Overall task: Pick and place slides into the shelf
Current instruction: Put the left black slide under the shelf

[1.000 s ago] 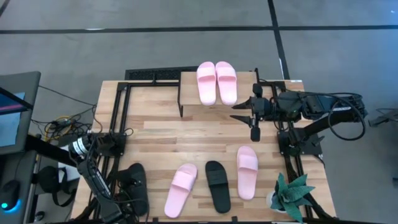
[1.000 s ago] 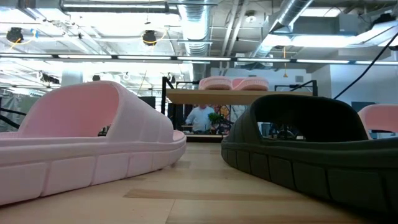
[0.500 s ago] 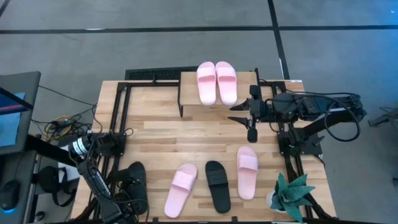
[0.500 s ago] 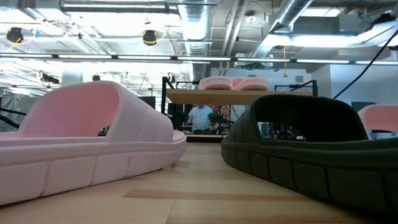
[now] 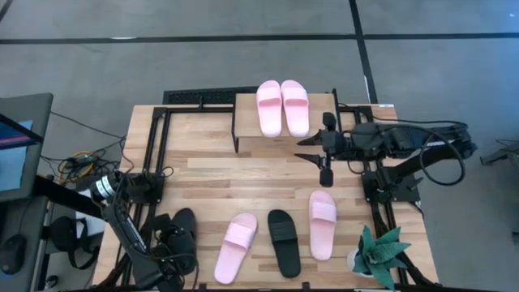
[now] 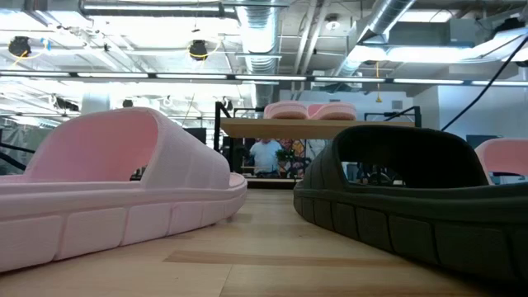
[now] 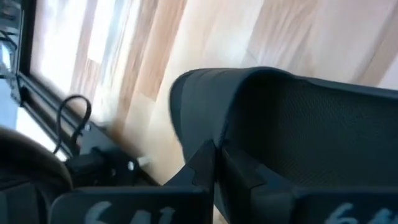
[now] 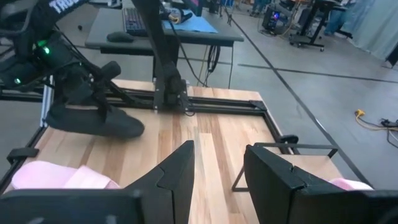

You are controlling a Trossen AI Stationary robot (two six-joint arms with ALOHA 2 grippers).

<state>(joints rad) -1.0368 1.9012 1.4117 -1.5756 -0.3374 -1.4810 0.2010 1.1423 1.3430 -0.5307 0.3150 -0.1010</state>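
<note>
Slides: two pink ones (image 5: 282,107) sit side by side on the shelf (image 5: 245,120) at the table's far edge; two pink (image 5: 236,247) (image 5: 322,212) and one black (image 5: 284,242) lie on the near half of the table (image 5: 211,174). Left gripper (image 5: 172,241) at the near left corner pinches the other black slide (image 5: 183,235) by its strap. Right gripper (image 5: 317,156), fingers spread and holding nothing, hovers just right of the shelf. Potted plant (image 5: 379,255) at the near right corner.
</note>
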